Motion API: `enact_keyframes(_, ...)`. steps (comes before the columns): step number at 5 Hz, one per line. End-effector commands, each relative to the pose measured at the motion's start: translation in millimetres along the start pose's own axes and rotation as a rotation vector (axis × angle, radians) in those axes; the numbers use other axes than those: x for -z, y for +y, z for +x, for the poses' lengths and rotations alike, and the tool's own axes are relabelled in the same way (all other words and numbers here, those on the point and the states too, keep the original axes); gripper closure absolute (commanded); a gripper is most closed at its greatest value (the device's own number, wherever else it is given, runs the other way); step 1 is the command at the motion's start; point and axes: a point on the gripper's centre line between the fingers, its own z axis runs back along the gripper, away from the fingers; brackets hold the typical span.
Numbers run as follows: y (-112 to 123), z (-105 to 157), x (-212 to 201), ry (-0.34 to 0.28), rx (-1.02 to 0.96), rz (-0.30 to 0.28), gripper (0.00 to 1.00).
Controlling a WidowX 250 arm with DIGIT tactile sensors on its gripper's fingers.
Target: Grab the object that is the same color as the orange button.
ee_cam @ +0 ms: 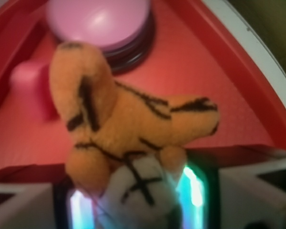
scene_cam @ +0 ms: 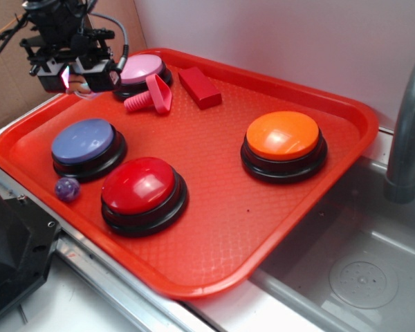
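The small orange plush tiger [ee_cam: 128, 124], with black stripes and a white patch, fills the wrist view and is pinched between my jaws. My gripper [ee_cam: 138, 202] is shut on it. In the exterior view my gripper [scene_cam: 79, 77] hangs over the far left corner of the red tray [scene_cam: 214, 270], just left of the pink button [scene_cam: 144, 69]; there the toy is almost hidden by the fingers. The orange button [scene_cam: 283, 138], an orange dome on a black base, stands at the tray's right side, far from the gripper.
A pink ribbed piece [scene_cam: 151, 97] and a red block [scene_cam: 199, 86] lie near the pink button [ee_cam: 97, 19]. A blue button [scene_cam: 86, 142], a red button [scene_cam: 142, 187] and a purple ball [scene_cam: 67, 188] sit front left. A sink and grey faucet [scene_cam: 408, 138] are right.
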Motion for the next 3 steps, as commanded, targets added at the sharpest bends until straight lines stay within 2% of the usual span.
enact_keyframes(1,-63.7,-36.9,-63.8,-0.01,0.379,-0.094,1.0)
enact_keyframes(2,-66.3,-49.8,-54.2,0.012,0.458,-0.087,1.0)
enact_keyframes(3,-66.3,-49.8,-54.2,0.012,0.458,-0.087,0.0)
